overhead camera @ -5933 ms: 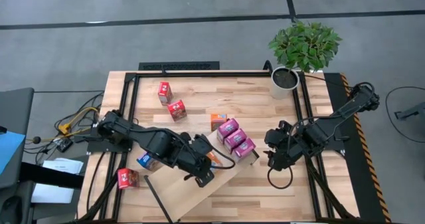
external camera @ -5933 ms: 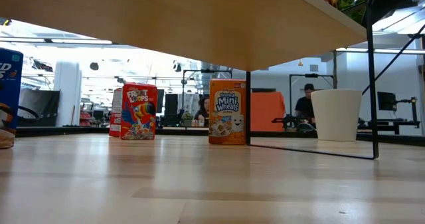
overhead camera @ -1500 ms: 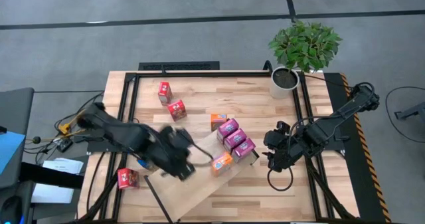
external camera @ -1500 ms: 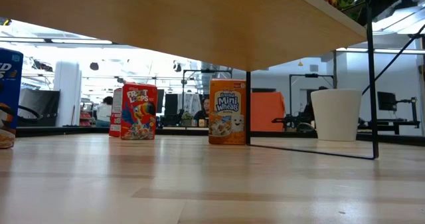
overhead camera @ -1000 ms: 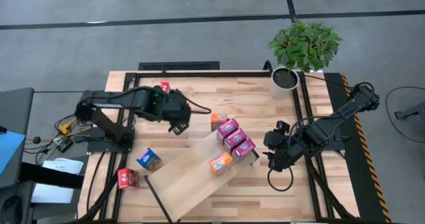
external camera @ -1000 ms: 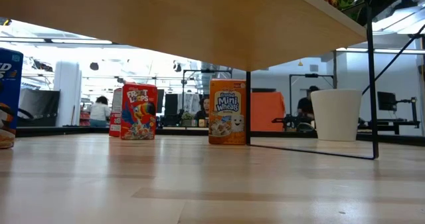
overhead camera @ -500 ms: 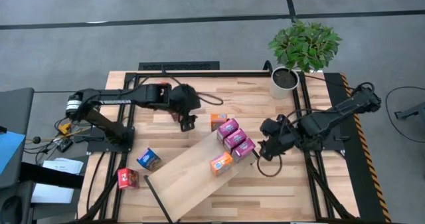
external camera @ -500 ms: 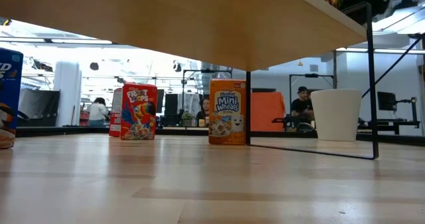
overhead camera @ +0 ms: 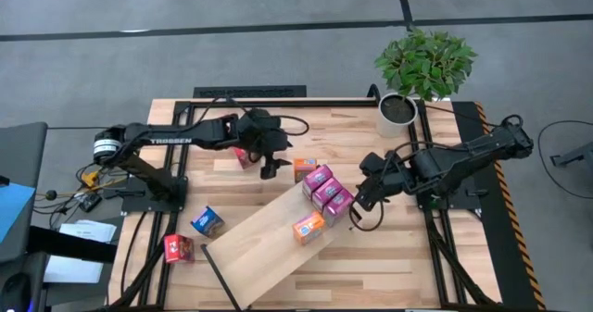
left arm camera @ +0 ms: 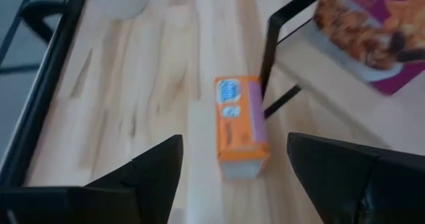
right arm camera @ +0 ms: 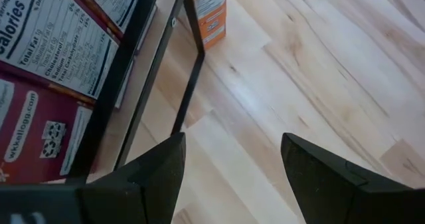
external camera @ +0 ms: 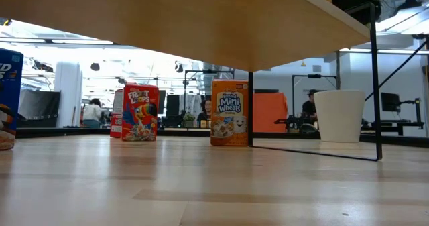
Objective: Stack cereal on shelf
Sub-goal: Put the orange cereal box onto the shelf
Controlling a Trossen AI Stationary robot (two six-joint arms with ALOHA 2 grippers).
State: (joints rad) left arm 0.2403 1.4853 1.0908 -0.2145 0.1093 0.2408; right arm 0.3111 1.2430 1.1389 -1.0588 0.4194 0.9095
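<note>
Your next target, by the look of it, is the orange Mini Wheats box (overhead camera: 305,168), standing on the tabletop (overhead camera: 352,127) just beside the far end of the shelf (overhead camera: 264,247), not on it. The left gripper (overhead camera: 270,167) hangs just to the box's left, nearer to it than the right gripper, with its jaws apart and nothing between them. In the left wrist view the same box (left arm camera: 240,126) sits straight ahead between the two fingers (left arm camera: 151,173), its long axis running away from the camera, so the approach looks like a forward reach more than a sideways shift.

On the shelf, three magenta boxes (overhead camera: 327,193) sit in a row at the far end, with another orange box (overhead camera: 309,228) just below them. A blue box (overhead camera: 207,221) and a red box (overhead camera: 178,248) remain on the tabletop near the left arm's base.

The right gripper (overhead camera: 364,197) hovers just beside the magenta row, jaws apart and empty.

The low view alone shows the Mini Wheats box (external camera: 229,112) upright, and a red Froot Loops box (external camera: 139,112) that the left arm largely hides from above.
</note>
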